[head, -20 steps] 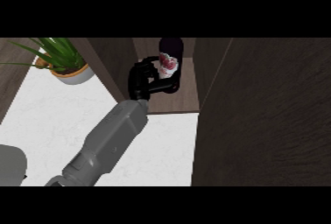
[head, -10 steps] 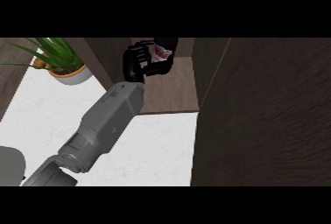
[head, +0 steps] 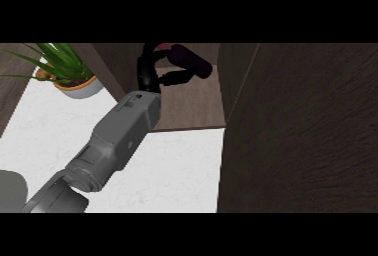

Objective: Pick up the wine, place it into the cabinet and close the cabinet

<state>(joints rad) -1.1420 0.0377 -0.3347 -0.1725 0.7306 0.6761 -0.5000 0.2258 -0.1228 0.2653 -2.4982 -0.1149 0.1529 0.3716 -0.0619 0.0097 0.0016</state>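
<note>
From the head view, the one grey forearm in sight came up from the lower left and reached deep into the open dark-wood cabinet (head: 193, 107). I took it for the left arm by where it entered, though I would not swear to it. Its black left hand (head: 151, 70) was open beside the dark, plum-coloured wine bottle (head: 190, 64), and the bottle lay tilted over the brown shelf board near the back of the compartment. Whether the bottle's base already rested on the shelf I could not tell (the hand hid that part).

The big dark cabinet door (head: 303, 130) stood swung out at the right, filling that side of the view. On the white marbled counter (head: 170, 170) a green leafy plant in a small white pot (head: 74, 82) sat well off to the left. The other hand was nowhere to be seen.

To my eye, the placing step was in hand. Next the bottle would want setting upright on the shelf, the fingers spreading off it, and the arm drawing back clear of the opening before the door could be pushed shut.
</note>
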